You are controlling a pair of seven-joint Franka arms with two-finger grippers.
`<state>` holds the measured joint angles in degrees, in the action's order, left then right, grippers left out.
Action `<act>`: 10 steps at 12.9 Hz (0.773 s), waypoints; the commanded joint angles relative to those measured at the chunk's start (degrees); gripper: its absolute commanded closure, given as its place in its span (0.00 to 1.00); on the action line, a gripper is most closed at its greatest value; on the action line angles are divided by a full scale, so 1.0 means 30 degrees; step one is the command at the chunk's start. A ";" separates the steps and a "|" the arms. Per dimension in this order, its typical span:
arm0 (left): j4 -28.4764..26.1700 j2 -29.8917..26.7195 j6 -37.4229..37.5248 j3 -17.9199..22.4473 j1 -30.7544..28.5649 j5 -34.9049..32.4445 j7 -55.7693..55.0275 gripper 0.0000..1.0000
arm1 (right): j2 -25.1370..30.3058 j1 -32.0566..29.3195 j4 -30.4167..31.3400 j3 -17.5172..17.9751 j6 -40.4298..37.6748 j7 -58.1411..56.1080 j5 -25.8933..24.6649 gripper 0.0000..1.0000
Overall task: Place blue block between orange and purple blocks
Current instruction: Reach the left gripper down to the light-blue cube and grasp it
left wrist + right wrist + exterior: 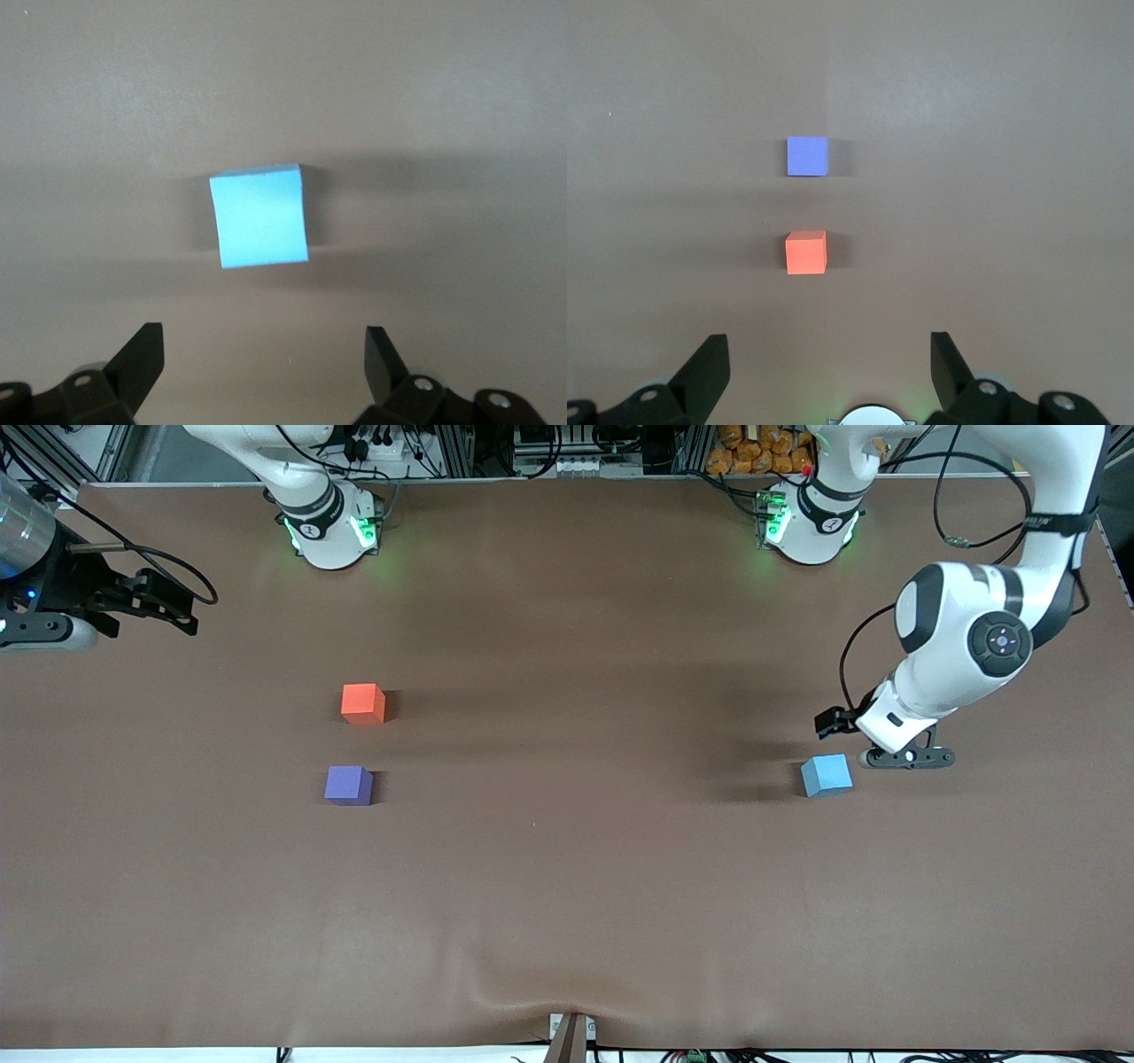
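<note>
The blue block (827, 774) sits on the brown bench (567, 886) toward the left arm's end, well apart from the other two cubes. The orange block (363, 703) and the purple block (348, 785) lie toward the right arm's end, the purple one nearer the front camera, with a strip of bare bench between them that looks about wide enough for one more cube.

The left end effector (873, 742) is still well above the bench near the blue block, its fingers spread wide and holding nothing; in the left wrist view the block shows just ahead of the two fingertips (142, 354), not yet between them. The right end effector (151, 607) waits over the bench's edge at the right arm's end, also wide open and empty.

The step in hand appears to be the approach for the grasp. To do it well, the left end effector should first centre over the block so that the cube lies squarely between the fingers. The block is turned slightly against the finger line in the wrist view, so a small wrist rotation would let the pads meet two flat parallel faces, not the corners. Descend straight, stopping short of the bench, then close gently; the cube looks light and could skid if one finger touches first. For the later placing, the gap is tight, so the fingers should line up to avoid nudging either neighbour.
</note>
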<state>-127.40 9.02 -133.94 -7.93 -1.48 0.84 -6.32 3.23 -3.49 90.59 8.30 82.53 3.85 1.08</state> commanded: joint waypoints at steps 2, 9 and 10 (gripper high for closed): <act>-0.0367 0.1675 -0.2747 -0.0081 -0.0530 0.0101 0.0145 0.00 | 0.0184 -0.0389 0.0039 0.0223 -0.0090 -0.0111 0.0284 0.00; -0.0103 0.3699 -0.4952 -0.0052 -0.0502 0.0013 0.0028 0.00 | 0.0184 -0.0360 0.0010 0.0223 -0.0002 -0.0140 0.0284 0.00; -0.0103 0.3846 -0.5010 -0.0052 -0.0531 -0.0016 0.0028 0.00 | 0.0184 -0.0330 -0.0049 0.0223 0.0114 -0.0140 0.0284 0.00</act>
<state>-128.15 19.66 -147.81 -7.89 -2.74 0.84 -6.32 3.23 -3.49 90.58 8.30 82.65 3.84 1.09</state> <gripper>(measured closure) 0.000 0.000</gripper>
